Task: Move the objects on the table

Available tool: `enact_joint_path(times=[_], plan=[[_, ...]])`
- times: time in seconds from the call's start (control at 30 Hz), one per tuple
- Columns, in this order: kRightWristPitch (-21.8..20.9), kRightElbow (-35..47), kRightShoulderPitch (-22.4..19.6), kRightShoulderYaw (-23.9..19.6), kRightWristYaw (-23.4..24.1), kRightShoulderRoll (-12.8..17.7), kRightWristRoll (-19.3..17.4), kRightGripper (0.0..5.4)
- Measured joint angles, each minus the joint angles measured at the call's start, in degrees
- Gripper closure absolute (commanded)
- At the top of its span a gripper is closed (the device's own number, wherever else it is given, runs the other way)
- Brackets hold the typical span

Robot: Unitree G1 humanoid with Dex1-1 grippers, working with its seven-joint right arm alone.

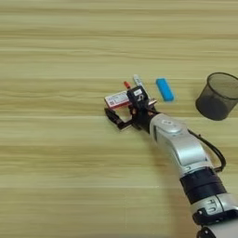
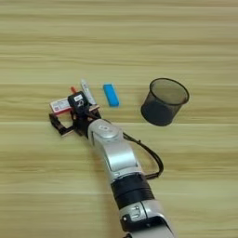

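My right gripper reaches to the table's middle and is open, its two black fingers spread apart. The red-and-white card lies flat in the gap, close to the far finger; the near finger stands clear of it. Just behind the gripper lie a thin red-capped pen and a white marker, both partly hidden by the gripper's body. A blue oblong block rests to the right of them, untouched. The light wood table fills the view.
A black mesh cup stands upright to the right of the blue block. My silver forearm crosses from the bottom edge up to the card, with a black cable looping off its right side.
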State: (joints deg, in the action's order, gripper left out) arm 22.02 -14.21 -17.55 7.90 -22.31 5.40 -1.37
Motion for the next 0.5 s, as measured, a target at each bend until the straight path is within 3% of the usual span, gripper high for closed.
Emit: enact_joint_path(times=[0.5], plan=[[0.0, -4.9, -3.1, -1.4, -0.8, 0.1, -0.3, 0.03]])
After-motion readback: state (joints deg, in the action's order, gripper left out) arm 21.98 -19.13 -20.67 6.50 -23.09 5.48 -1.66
